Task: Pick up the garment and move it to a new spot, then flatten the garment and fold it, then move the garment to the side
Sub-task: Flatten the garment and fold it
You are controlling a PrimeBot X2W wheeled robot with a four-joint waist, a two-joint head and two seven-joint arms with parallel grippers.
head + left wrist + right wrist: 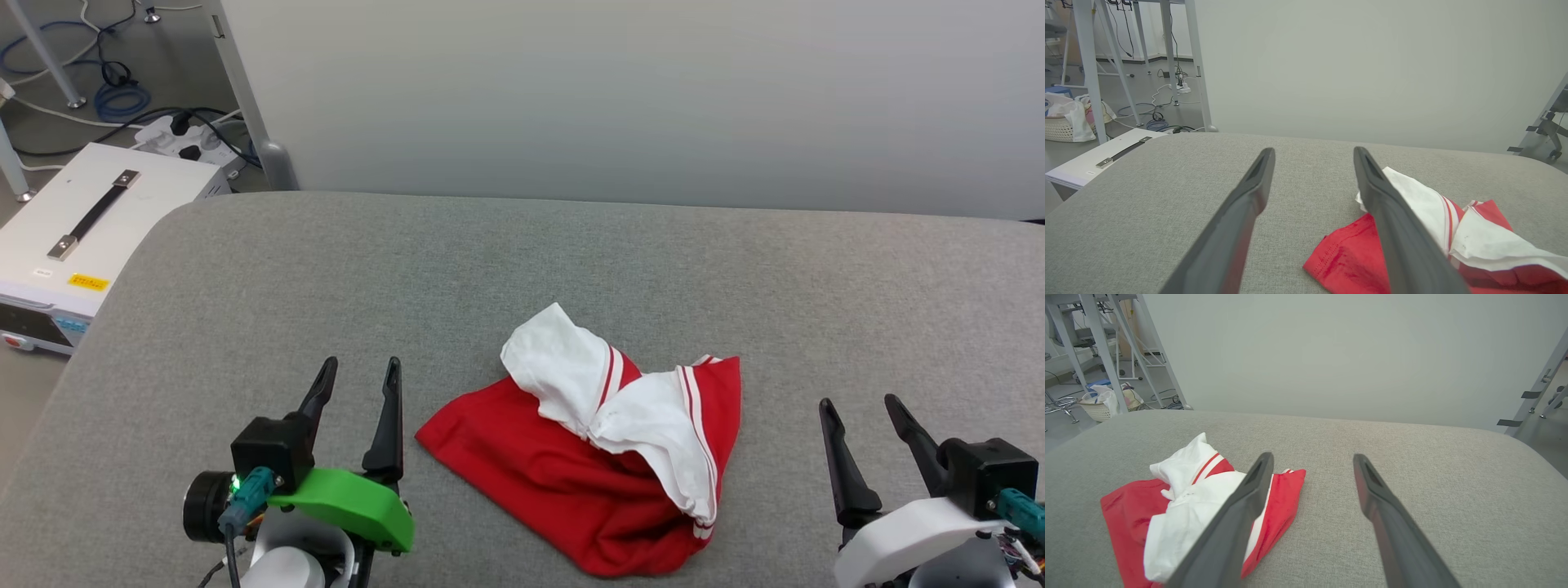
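Crumpled red jersey garment (539, 469) with white sleeves, lower centre on grey fabric bench (522, 261). Left tool (362, 365) lower left, right tool (857, 403) lower right: both spread wide, empty.

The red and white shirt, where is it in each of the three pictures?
Head view: the shirt lies crumpled at the lower middle, between the left tool and the right tool.
Left wrist view: lower right, partly behind a dark finger.
Right wrist view: lower left, partly behind a dark finger.
Shared landmark: the grey table under it.
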